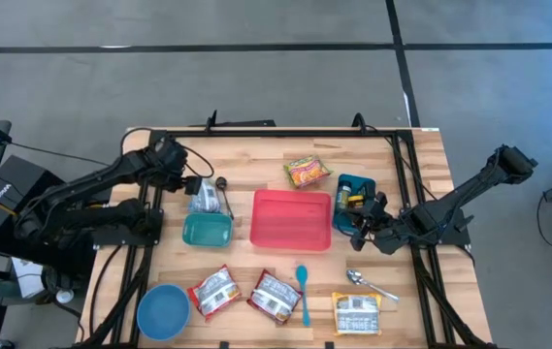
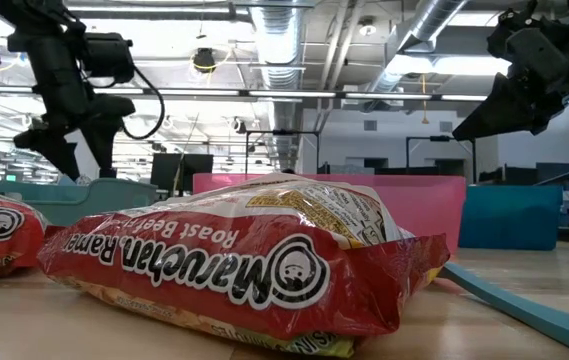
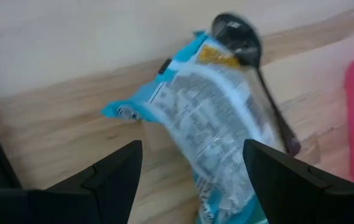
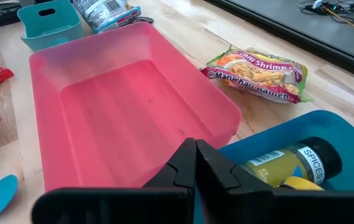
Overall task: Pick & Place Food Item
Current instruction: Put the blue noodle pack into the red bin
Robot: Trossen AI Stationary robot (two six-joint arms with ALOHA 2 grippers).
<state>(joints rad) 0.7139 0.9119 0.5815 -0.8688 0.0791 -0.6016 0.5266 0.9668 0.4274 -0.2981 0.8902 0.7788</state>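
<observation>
- When you look down from the high view, the left gripper hangs over a blue and white food packet near the back left of the desk. The packet lies partly over the back edge of a small teal bin. A pink tray sits in the middle, and it looks like a good place for the food. The right gripper waits over a blue bin.
- From the low view, a red Maruchan ramen pack fills the front. Both arms hang high above the desk. I cannot tell much more about the packet from here.
- In the left wrist view, the gripper fingers stand wide, one on each side of the packet. They hold nothing yet. A dark spoon lies right against the far end of the packet.
- In the right wrist view, the right gripper is closed tight with nothing in it. It sits beside the pink tray, which has nothing inside. A spice jar lies in the blue bin.
- To do this step well, I think the left gripper should come straight down on the middle of the packet. It should keep away from the spoon, and squeeze softly, because the packet is soft and may slip.
</observation>
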